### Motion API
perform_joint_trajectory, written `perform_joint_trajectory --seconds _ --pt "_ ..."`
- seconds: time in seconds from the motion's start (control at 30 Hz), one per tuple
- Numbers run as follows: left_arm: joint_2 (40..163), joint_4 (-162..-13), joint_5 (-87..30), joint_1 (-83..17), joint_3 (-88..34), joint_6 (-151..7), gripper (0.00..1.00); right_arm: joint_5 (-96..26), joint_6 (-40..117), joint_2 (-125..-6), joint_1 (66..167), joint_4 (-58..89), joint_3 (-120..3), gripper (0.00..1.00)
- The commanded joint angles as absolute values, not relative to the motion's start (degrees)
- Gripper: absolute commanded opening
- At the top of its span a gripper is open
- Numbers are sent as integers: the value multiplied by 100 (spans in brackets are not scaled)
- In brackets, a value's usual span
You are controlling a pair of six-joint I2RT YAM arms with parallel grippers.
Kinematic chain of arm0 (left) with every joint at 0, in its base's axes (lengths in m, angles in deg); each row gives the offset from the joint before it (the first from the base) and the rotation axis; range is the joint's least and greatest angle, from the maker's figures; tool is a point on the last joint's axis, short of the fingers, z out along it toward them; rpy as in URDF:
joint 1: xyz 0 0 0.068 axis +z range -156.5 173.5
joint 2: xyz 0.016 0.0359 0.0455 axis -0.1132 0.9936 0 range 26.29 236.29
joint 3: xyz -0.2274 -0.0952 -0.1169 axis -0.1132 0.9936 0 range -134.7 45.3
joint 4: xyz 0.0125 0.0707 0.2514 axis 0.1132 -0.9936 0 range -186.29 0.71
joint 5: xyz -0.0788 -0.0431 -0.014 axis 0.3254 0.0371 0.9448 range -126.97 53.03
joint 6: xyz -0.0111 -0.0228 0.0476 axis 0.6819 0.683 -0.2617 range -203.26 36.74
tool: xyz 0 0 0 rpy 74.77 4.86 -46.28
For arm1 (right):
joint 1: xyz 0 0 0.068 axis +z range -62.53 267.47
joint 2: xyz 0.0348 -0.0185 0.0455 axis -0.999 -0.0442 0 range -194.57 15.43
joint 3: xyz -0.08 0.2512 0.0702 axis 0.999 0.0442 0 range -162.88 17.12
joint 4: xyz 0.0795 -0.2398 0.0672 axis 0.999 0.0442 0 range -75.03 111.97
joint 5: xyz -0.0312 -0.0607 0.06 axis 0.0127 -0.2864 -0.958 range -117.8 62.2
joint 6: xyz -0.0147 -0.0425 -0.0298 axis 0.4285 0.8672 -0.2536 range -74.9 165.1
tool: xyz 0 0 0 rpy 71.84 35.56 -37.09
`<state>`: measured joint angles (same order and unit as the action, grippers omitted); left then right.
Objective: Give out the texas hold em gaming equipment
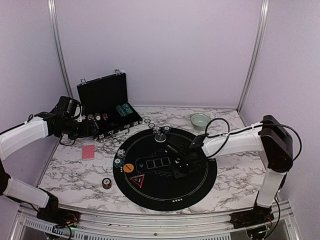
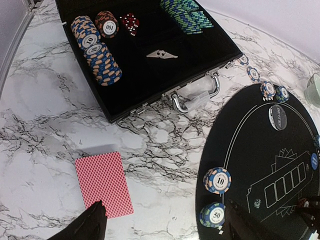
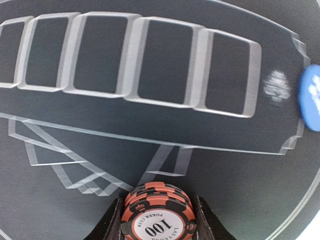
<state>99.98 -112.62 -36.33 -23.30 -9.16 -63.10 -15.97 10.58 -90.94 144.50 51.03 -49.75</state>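
Black mat; wrist alone shows right end effector clamping chips; left one gapes.

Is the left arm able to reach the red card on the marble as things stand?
Probably yes: the red card lies flat on bare marble just ahead of the open, empty left gripper, with nothing between them.

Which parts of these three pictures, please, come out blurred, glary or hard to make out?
Top view: evenly lit, but the right hand blends into the black mat. Left wrist view: sharp, though the case handle glints. Right wrist view: the 100 chip stack is crisp, while the blue disc at the right edge is blurred.
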Motion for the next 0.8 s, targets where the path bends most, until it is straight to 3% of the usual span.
perform_joint_trajectory --seconds 0.0,0.77 --pt "10053 -11121 -3566 -2285 -858 -6306 82 -1298 1053 -8900 14030 5289 -4338 32" --pt "10135 -11120 -3594 -2280 -858 -6326 82 -1156 1385 -7888 12323 4881 -2934 32"
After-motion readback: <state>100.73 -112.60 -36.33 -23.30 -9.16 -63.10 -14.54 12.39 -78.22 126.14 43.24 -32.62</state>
